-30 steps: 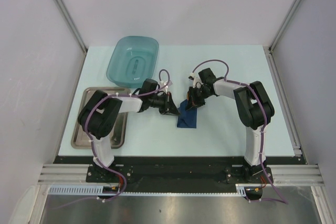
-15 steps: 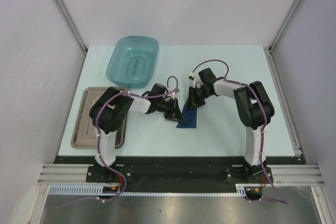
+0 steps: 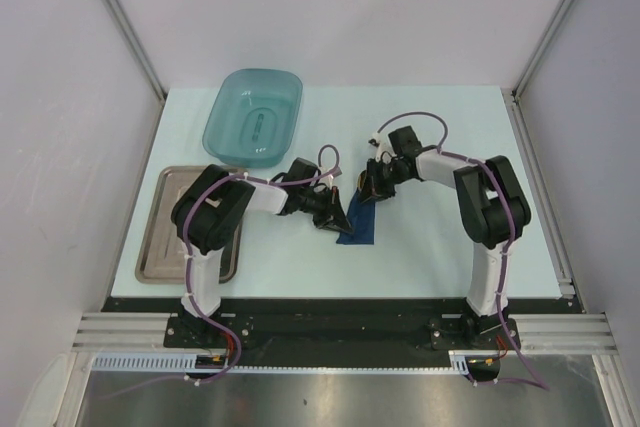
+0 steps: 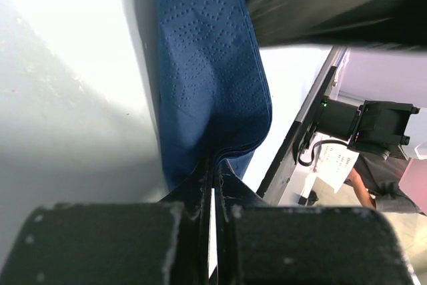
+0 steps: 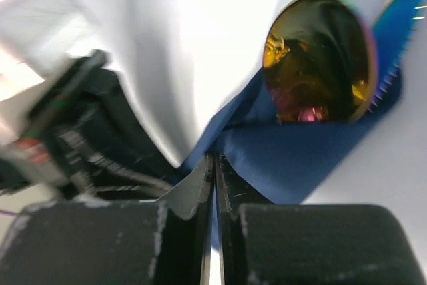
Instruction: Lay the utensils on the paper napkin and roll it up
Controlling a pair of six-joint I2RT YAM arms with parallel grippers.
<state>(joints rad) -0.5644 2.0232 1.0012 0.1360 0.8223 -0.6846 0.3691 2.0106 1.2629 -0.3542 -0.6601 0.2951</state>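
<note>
The dark blue paper napkin (image 3: 358,228) lies mid-table, partly folded up between both grippers. My left gripper (image 3: 335,215) is shut on its left fold; in the left wrist view the jaws (image 4: 213,165) pinch the sheet (image 4: 213,65), which rises ahead of them. From the far side my right gripper (image 3: 371,192) is shut on the napkin's upper edge (image 5: 300,151), jaws (image 5: 215,158) nearly touching. The spoon's gold bowl (image 5: 319,58) pokes out of the fold just beyond. An iridescent utensil edge (image 5: 400,28) shows beside it. The utensils' handles are hidden inside the napkin.
A translucent teal tub (image 3: 253,117) stands at the back left. Along the left edge of the table lies a metal tray (image 3: 152,237), partly under the left arm. The pale table (image 3: 440,247) ends in a raised rail on the right.
A second ago the left gripper moved right, pulling the napkin's left fold over; it has since held still. The right arm's wrist has shifted slightly right and back.
</note>
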